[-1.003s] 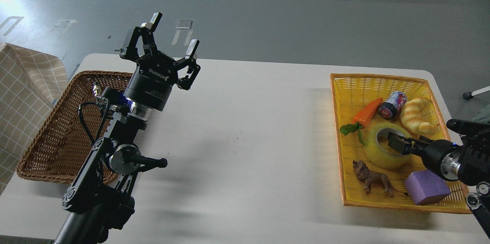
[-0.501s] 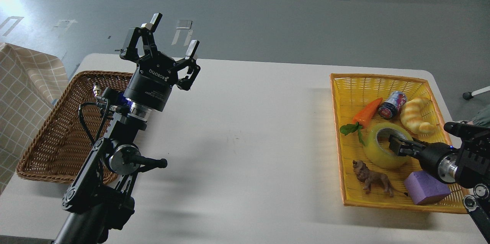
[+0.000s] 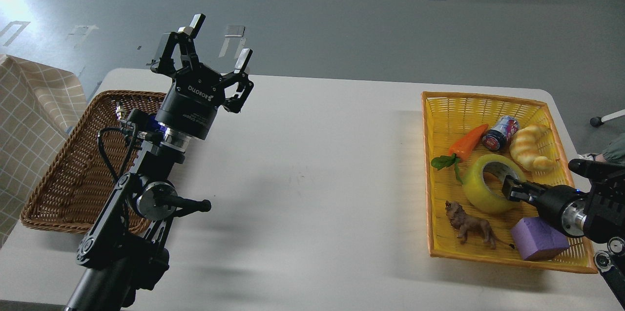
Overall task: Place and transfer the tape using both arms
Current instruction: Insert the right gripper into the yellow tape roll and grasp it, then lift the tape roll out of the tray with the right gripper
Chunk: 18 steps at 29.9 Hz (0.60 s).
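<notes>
Tape (image 3: 481, 193): a wide roll of translucent yellow tape with a pale core; it sits tilted in the middle of the yellow basket (image 3: 442, 164), its hole facing up and toward the right arm; the carrot lies at its upper left, the lion just below it, the purple block at its lower right.

Right gripper (image 3: 510, 188): comes in low from the right edge, pointing left into the basket; its tip is at the roll's right rim, over the edge of the hole; it is seen dark and nearly end-on, so I cannot tell how far the jaws are parted, nor whether they grip the rim, though it looks like contact.

Left gripper (image 3: 216, 40): raised high above the table's left half, fingers pointing up and away; jaws spread wide with clear space between the two fingers; nothing held.

Yellow basket contents: an orange toy carrot (image 3: 467, 140) with green leaves; a small can (image 3: 499, 133) lying on its side near the far end; a croissant-shaped toy (image 3: 530, 146) just right of the can; a brown toy lion (image 3: 469, 225) standing near the front wall; a purple block (image 3: 538, 238) at the front right corner, partly under the right arm.

Brown wicker basket (image 3: 63, 174): at the table's left end, partly behind the left arm.

Table (image 3: 322, 179): white; both baskets rest on it, well apart.
</notes>
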Tool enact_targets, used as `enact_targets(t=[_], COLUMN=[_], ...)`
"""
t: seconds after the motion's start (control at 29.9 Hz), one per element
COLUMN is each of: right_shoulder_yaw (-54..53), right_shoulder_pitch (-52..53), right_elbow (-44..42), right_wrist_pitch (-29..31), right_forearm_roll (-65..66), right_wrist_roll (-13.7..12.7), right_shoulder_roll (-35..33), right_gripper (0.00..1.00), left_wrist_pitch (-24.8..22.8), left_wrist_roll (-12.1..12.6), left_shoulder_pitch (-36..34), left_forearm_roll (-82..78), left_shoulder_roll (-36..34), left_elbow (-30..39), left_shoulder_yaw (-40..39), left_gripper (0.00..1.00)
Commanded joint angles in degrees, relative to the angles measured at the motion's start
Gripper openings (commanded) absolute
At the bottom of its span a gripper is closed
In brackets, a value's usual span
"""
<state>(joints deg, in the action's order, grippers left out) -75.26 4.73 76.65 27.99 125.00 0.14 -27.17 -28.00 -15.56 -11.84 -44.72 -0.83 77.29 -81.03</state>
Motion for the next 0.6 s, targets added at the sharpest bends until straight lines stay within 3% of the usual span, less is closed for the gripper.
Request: enact_targets(t=[0.0,0.4,0.57], right_shoulder_yaw=[-0.8,-0.9,-0.9], right_shoulder_pitch=[0.0,0.4,6.9], right_elbow=[0.5,5.6,5.7], right_wrist_pitch=[0.0,0.0,0.0], right_forearm_roll=[0.0,-2.8,-4.3], right_wrist_roll=[1.2,3.4,4.2], right_shoulder_roll=[-0.7,-8.2,-8.1], right_gripper=[0.0,0.0,0.0], left_wrist_pitch=[0.0,0.0,0.0], left_wrist_roll=[0.0,0.0,0.1], left_shoulder_pitch=[0.1,0.4,0.4], left_forearm_roll=[0.0,0.0,-0.1], left_shoulder_roll=[-0.1,0.0,0.1], left_elbow=[0.1,0.1,0.1], left_shoulder_yaw=[0.1,0.2,0.2], left_gripper=[0.98,0.98,0.98])
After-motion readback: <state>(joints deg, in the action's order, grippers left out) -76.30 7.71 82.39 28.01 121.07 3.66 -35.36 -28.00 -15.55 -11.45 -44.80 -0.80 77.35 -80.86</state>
